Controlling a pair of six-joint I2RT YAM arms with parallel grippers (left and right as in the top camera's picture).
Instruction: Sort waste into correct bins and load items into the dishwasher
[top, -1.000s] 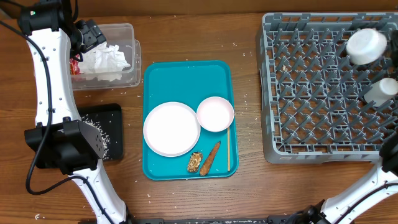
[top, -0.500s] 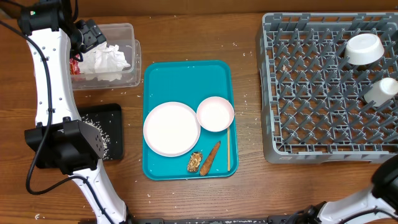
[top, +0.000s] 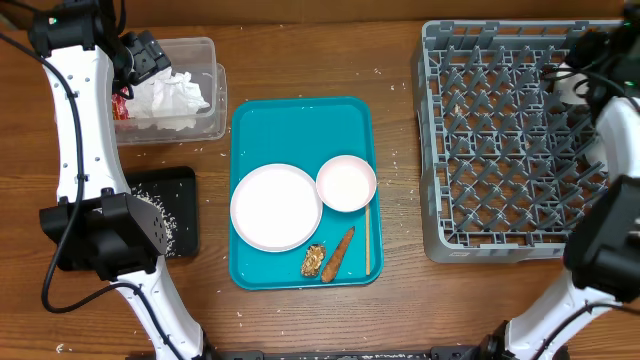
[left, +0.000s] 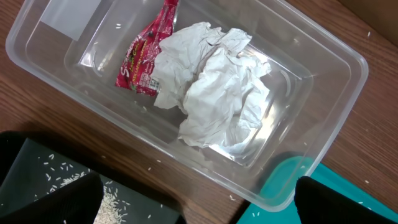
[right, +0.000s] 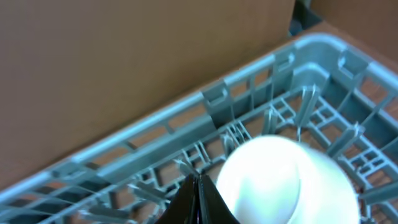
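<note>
Overhead: on the wooden tabletop (top: 400, 300), a teal tray (top: 300, 125) carries a large plate (top: 276, 207), a smaller dish (top: 346, 183), a carrot-like stick (top: 338, 253) and a brown lump (top: 313, 260). The right arm covers the right side of the grey rack (top: 500, 140).

Left wrist: the left claw (left: 199, 193) hangs spread wide over the clear tub (left: 336, 56), which holds crumpled napkins (left: 217, 87) and a red wrapper (left: 146, 53). The black tray (left: 37, 168), speckled with white crumbs (left: 115, 202), lies just beside the tub.

Right wrist: the right claw (right: 199, 193) is pressed together. A white bowl (right: 286, 180) sits in the rack just to the claw's right, and a brown wall (right: 124, 56) rises behind.
</note>
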